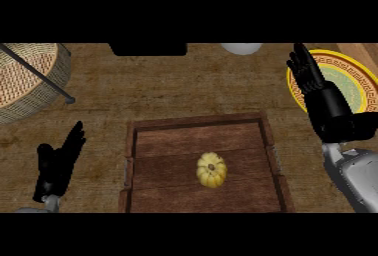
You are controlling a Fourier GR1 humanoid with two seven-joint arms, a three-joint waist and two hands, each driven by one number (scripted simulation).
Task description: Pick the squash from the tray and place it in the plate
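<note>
Squash sits mid-tray, untouched. It looks small, ribbed and hard, likely light; a wrap around its rounded sides should suit, since the ribs give purchase. Right hand hangs beyond the tray's far right corner, fingers straight, over the plate's near edge. Left hand rests open left of the tray.

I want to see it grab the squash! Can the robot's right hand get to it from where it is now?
Probably yes. The squash lies alone in the open wooden tray, nothing on top of it. The right hand is open, up by the plate, with bare counter and only the tray's low rim between.
</note>
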